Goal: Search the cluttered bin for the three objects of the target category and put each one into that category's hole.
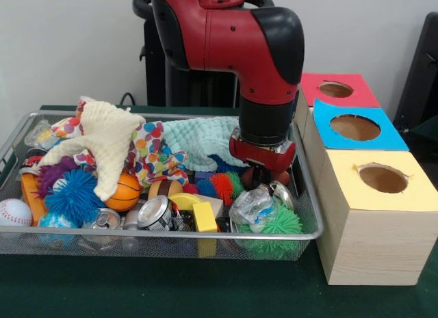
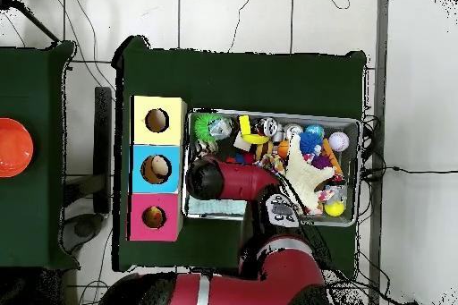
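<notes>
Three holes (image 1: 382, 178) sit in the wooden boxes at the right of the front view: yellow nearest the bottom of the frame, blue (image 1: 354, 127) in the middle, red (image 1: 335, 89) toward the top. We cannot tell from these pictures which category is the target, so we plan for whatever the gripper (image 1: 263, 176) is over.

The gripper is low in the right end of the bin (image 1: 311, 195), down in among the clutter. Its fingers are dark and half hidden behind the crumpled plastic (image 1: 253, 207), so we cannot tell how far they are parted or whether they have hold of anything. A dark reddish round thing (image 1: 279, 177) shows right beside them; it may be between them, but we cannot be sure.

Below the gripper in the front view lie the plastic and a green spiky ball (image 1: 275, 226); to the left are a red spiky ball (image 1: 221, 187), a yellow block (image 1: 204, 217) and cans (image 1: 156, 212). The cloths (image 1: 109, 143) cover the upper left of the bin and may hide more targets.

To do this step well, we would close only on a single item, since the pile is tight and the plastic could snag and come up too. We would lift straight up until clear of the bin's wire rim, then cross to the right toward the boxes, which stand just beside the bin. Over the matching hole we would centre the item before letting go, as the openings look only a little wider than a ball.
</notes>
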Robot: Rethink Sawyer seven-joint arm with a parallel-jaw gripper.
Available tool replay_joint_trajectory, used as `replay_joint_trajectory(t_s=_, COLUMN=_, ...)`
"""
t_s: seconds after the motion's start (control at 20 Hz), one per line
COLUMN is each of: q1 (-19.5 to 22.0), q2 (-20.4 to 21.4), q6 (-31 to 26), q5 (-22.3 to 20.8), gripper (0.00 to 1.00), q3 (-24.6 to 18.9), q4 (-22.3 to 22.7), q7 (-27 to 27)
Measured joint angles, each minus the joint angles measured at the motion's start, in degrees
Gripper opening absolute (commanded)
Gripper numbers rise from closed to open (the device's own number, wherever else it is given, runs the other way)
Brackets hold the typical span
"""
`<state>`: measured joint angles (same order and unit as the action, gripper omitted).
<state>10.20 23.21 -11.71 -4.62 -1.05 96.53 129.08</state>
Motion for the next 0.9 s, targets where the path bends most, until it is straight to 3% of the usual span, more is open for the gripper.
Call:
replay_joint_trajectory(t_s=0.35, q1=0.2, q2=1.3, q6=-0.2, q5=0.0, gripper=0.00, q3=0.1, q4=0.1, q7=0.0)
replay_joint_trajectory(t_s=0.9, q1=4.1, q2=11.4, q6=-10.5, q5=-0.1, gripper=0.00, q3=0.1, q4=0.8, q7=0.0)
